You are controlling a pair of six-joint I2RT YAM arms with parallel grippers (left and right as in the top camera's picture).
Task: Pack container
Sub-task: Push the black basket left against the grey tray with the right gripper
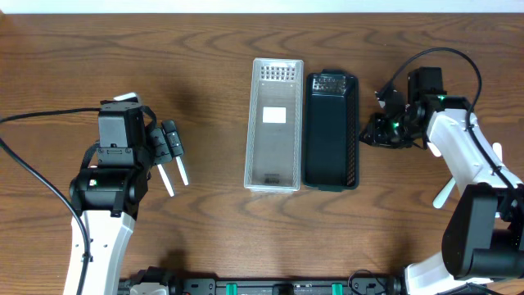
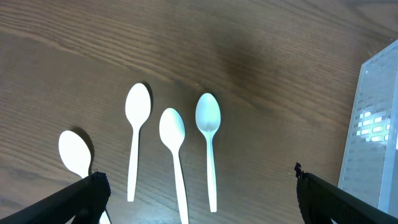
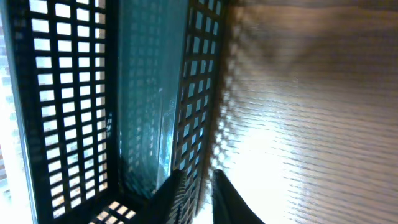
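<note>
Several white plastic spoons lie side by side on the wooden table in the left wrist view, among them one at the left (image 2: 137, 106), one in the middle (image 2: 172, 127) and one at the right (image 2: 208, 115). My left gripper (image 2: 196, 190) is open above their handles, touching none; overhead it (image 1: 166, 139) hovers over the spoons (image 1: 182, 170). A clear container (image 1: 252, 123) and a black lattice container (image 1: 353, 152) stand side by side at the centre. My right gripper (image 1: 366, 135) is just outside the black container's right wall (image 3: 196, 93), its jaws (image 3: 198, 186) slightly open and not gripping it.
The clear container's corner (image 2: 373, 124) shows at the right edge of the left wrist view. Black cables (image 1: 426, 61) loop by the right arm. Bare wood lies between the spoons and the containers.
</note>
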